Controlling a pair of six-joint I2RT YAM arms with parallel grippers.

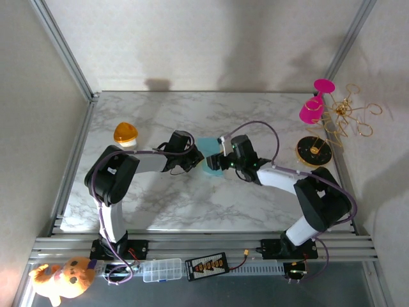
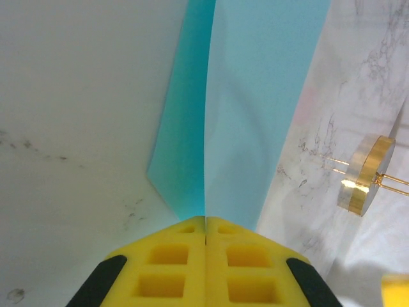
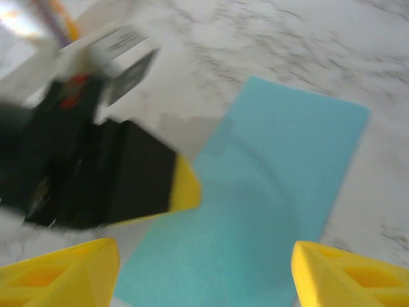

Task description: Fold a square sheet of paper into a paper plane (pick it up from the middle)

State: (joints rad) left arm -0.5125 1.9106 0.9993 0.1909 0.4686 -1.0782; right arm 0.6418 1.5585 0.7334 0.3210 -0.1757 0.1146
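The teal-blue square sheet of paper (image 1: 208, 155) lies at the table's middle, between the two grippers. My left gripper (image 2: 205, 221) is shut on its near edge. In the left wrist view the paper (image 2: 252, 109) rises from the jaws in two faces that meet along a straight crease. My right gripper (image 3: 204, 251) is open, its yellow fingertips (image 3: 86, 259) wide apart just over the paper (image 3: 268, 192) and not touching it. From this view the left gripper's yellow pad (image 3: 185, 185) sits at the sheet's left edge. From above, the right gripper (image 1: 222, 163) is at the sheet's right side.
An orange dome-shaped object (image 1: 126, 133) sits at the back left. At the right stand a pink glass (image 1: 312, 107), a gold wire rack (image 1: 348, 118) and a round gold disc (image 1: 314, 151). A plush toy (image 1: 64, 277) and a small plastic box (image 1: 162, 270) lie below the table's front rail.
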